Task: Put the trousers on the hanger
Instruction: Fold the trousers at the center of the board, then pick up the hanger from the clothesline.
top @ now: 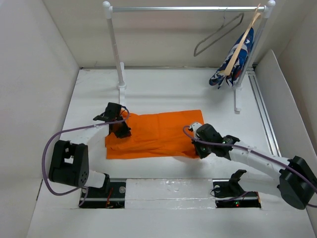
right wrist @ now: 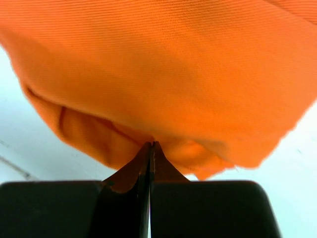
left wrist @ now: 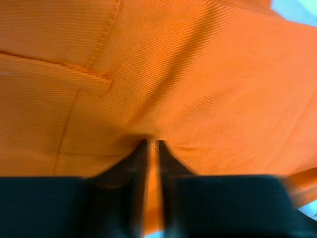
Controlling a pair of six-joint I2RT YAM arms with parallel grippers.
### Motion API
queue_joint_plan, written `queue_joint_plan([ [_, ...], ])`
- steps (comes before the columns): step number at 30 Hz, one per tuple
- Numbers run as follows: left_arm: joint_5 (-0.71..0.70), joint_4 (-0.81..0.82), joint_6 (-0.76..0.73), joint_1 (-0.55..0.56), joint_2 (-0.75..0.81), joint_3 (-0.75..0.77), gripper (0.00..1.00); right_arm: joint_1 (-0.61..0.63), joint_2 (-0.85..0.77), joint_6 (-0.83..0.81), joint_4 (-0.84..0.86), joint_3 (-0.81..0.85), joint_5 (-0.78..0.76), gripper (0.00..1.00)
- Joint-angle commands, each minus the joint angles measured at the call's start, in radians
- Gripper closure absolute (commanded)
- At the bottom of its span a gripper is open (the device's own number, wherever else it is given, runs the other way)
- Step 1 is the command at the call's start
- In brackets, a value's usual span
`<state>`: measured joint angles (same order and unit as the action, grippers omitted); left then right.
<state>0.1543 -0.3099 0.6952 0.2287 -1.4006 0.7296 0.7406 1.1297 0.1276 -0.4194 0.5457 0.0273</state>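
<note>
The orange trousers (top: 157,134) lie folded flat on the white table between the two arms. My left gripper (top: 121,131) is at their left end, its jaws nearly closed with a strip of orange cloth (left wrist: 208,94) visible beyond them (left wrist: 151,145). My right gripper (top: 199,147) is at their right end, shut on a fold of the same cloth (right wrist: 163,74) at its edge (right wrist: 151,145). The grey wire hanger (top: 218,33) hangs from the rail (top: 188,8) at the back right, far from both grippers.
A light wooden hanger with a blue patterned garment (top: 234,60) hangs next to the wire hanger. The rail rests on two white posts (top: 115,49) with feet on the table. White walls enclose the table on the left, right and back.
</note>
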Motion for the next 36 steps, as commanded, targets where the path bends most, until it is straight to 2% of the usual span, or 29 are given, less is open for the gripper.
queue_joint_plan([
  [1, -0.078, -0.081, -0.04, -0.005, 0.121, 0.105, 0.98, 0.017, -0.082, 0.015, -0.106, 0.097, -0.059, 1.0],
  [2, -0.073, -0.074, -0.055, 0.01, 0.15, 0.123, 1.0, 0.017, -0.099, 0.011, -0.175, 0.188, -0.087, 0.88],
  [4, -0.073, -0.045, -0.071, 0.082, 0.215, 0.195, 1.0, 0.017, -0.146, -0.006, -0.211, 0.294, -0.101, 0.73],
  [5, -0.076, -0.041, -0.075, 0.11, 0.221, 0.221, 1.0, 0.0, -0.151, -0.035, -0.22, 0.415, -0.081, 0.59],
  [8, -0.102, -0.058, -0.079, 0.222, 0.158, 0.342, 1.0, -0.082, -0.101, -0.092, -0.217, 0.616, 0.001, 0.47],
  [9, -0.123, -0.066, -0.074, 0.253, 0.137, 0.37, 1.0, -0.105, -0.076, -0.097, -0.216, 0.761, 0.014, 0.51],
  [10, -0.204, -0.078, -0.074, 0.283, 0.108, 0.419, 1.0, -0.157, -0.05, -0.105, -0.202, 0.834, 0.032, 0.62],
  [11, -0.244, -0.087, -0.077, 0.34, 0.095, 0.445, 1.0, -0.19, 0.009, -0.115, -0.188, 0.903, 0.086, 0.87],
  [12, -0.318, -0.098, -0.086, 0.363, 0.077, 0.473, 1.0, -0.222, 0.04, -0.115, -0.165, 1.031, 0.117, 0.96],
  [13, -0.346, -0.116, -0.091, 0.382, 0.069, 0.516, 1.0, -0.298, 0.076, -0.115, -0.119, 1.086, 0.149, 1.0],
  [14, -0.366, -0.116, -0.097, 0.395, 0.065, 0.53, 1.0, -0.34, 0.111, -0.114, -0.107, 1.147, 0.225, 1.0],
  [16, -0.368, -0.095, -0.118, 0.396, 0.064, 0.55, 1.0, -0.415, 0.241, -0.07, -0.073, 1.314, 0.276, 1.0],
  [19, -0.334, -0.075, -0.126, 0.396, 0.064, 0.542, 1.0, -0.521, 0.416, 0.041, -0.056, 1.512, 0.327, 0.8],
  [21, -0.303, -0.074, -0.091, 0.396, 0.072, 0.5, 1.0, -0.573, 0.49, 0.182, 0.037, 1.547, 0.347, 0.41],
  [22, -0.292, -0.066, -0.091, 0.396, 0.08, 0.473, 1.0, -0.573, 0.507, 0.182, 0.068, 1.545, 0.347, 0.41],
  [23, -0.28, -0.054, -0.068, 0.396, 0.09, 0.446, 1.0, -0.589, 0.521, 0.272, 0.105, 1.539, 0.374, 0.31],
  [25, -0.253, -0.026, -0.04, 0.396, 0.129, 0.359, 1.0, -0.625, 0.562, 0.354, 0.203, 1.522, 0.407, 0.26],
  [28, -0.21, 0.008, -0.034, 0.396, 0.173, 0.279, 1.0, -0.635, 0.593, 0.392, 0.202, 1.547, 0.376, 0.2],
  [30, -0.213, 0.012, -0.039, 0.396, 0.196, 0.254, 1.0, -0.626, 0.585, 0.429, 0.249, 1.481, 0.361, 0.19],
  [32, -0.214, 0.008, -0.039, 0.396, 0.213, 0.219, 1.0, -0.626, 0.585, 0.498, 0.375, 1.421, 0.387, 0.19],
  [36, -0.199, 0.02, -0.06, 0.396, 0.203, 0.2, 0.98, -0.603, 0.651, 0.521, 0.395, 1.448, 0.422, 0.2],
])
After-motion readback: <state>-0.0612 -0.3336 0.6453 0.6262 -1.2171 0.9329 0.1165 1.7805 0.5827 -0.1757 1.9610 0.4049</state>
